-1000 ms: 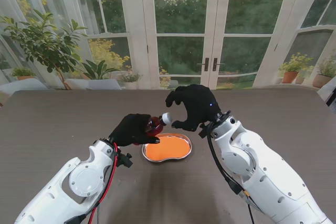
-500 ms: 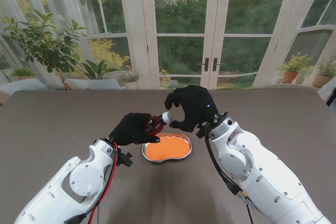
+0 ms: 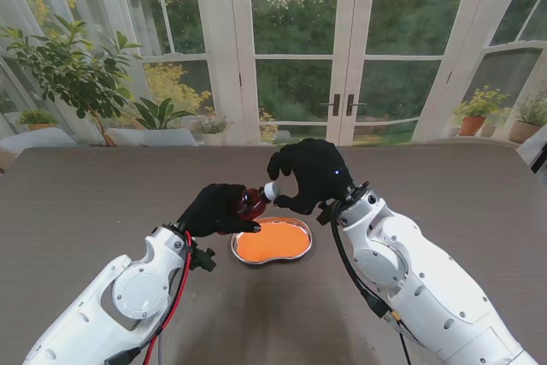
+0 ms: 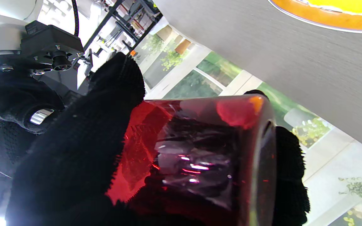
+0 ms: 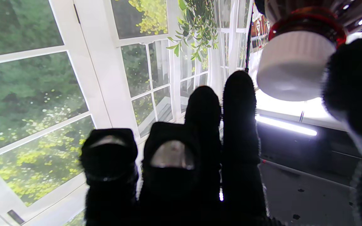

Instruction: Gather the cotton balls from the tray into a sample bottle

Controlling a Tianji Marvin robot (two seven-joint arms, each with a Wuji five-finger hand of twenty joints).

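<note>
Holding the bottle tipped on its side, the left hand wraps its fingers round the red body just to the left of the tray and a little farther from me than its rim. The bottle's long axis runs roughly level, from that hand toward the right hand, and the white cap sits on the end that points that way. The right hand is curled around the cap, thumb on one side and a fingertip on the other; in its wrist view the cap sits close beside the thumb, but I cannot tell whether the grip is actually closed on it, and the remaining fingers stand loosely apart. The tray's orange floor shows bare from the stand, and I can make out no cotton balls in it. The coming move, I judge, is a twist about that level axis to work the cap, and the right hand is plainly the one placed for it.
</note>
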